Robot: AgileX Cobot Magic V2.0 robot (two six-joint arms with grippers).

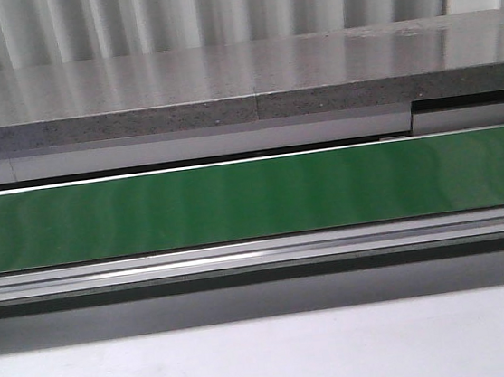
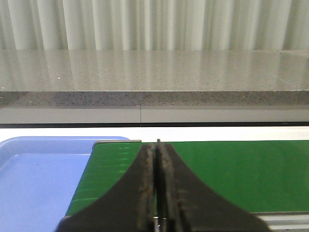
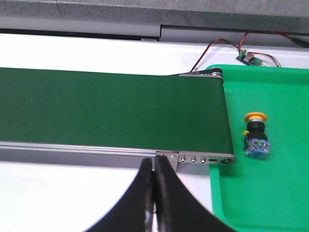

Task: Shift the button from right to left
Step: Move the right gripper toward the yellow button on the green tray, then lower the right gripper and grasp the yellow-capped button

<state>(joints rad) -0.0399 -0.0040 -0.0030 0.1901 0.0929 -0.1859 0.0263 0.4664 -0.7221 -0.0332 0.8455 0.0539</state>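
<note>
The button [image 3: 255,136], with a yellow round head and a blue-grey block body, lies on its side in the green tray [image 3: 280,193] just past the belt's right end. My right gripper [image 3: 155,162] is shut and empty over the white table, at the belt's near rail, well left of the button. My left gripper [image 2: 157,143] is shut and empty above the green belt [image 2: 231,169], next to the blue tray [image 2: 34,179]. Neither gripper shows in the front view, nor does the button.
The green conveyor belt [image 1: 253,197] runs across the front view with a metal rail [image 1: 260,256] along its near side. A grey stone ledge [image 1: 222,83] stands behind it. A small circuit board with red and black wires [image 3: 248,57] lies behind the green tray.
</note>
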